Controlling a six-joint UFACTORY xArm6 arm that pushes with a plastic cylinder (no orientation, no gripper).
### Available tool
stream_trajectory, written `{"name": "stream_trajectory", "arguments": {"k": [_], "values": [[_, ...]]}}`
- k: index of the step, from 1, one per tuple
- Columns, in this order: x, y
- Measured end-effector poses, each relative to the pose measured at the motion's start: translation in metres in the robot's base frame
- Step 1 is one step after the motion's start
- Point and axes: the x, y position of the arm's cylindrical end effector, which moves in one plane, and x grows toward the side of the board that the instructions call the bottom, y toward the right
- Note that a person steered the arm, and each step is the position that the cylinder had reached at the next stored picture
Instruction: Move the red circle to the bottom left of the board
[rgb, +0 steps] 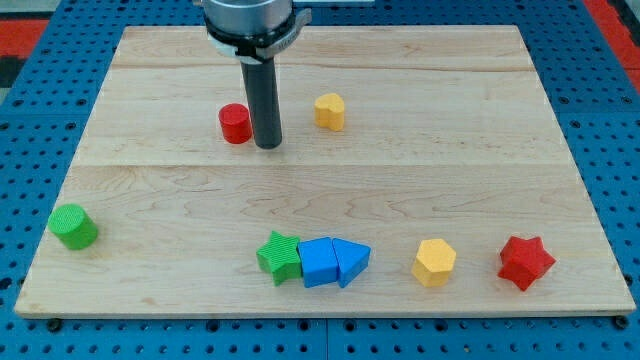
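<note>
The red circle (236, 123) is a short red cylinder on the wooden board (180, 200), upper middle-left. My tip (267, 145) stands just to its right, touching or nearly touching it, with the rod rising up to the arm at the view's top. The board's bottom left corner holds a green cylinder (74, 226).
A yellow block (330, 111) lies right of the rod. Along the bottom edge sit a green star (279, 257), a blue cube (319, 262), a blue triangle (350, 261), a yellow hexagon (434, 262) and a red star (525, 262).
</note>
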Motion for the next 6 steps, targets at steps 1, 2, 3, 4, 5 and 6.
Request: {"name": "stream_trajectory", "arguments": {"k": [1,2,3,4,5,6], "values": [[-0.044,-0.019],[-0.061,-0.031],[-0.032,-0.043],[-0.001,-0.058],[-0.016,-0.096],[-0.017,-0.114]]}}
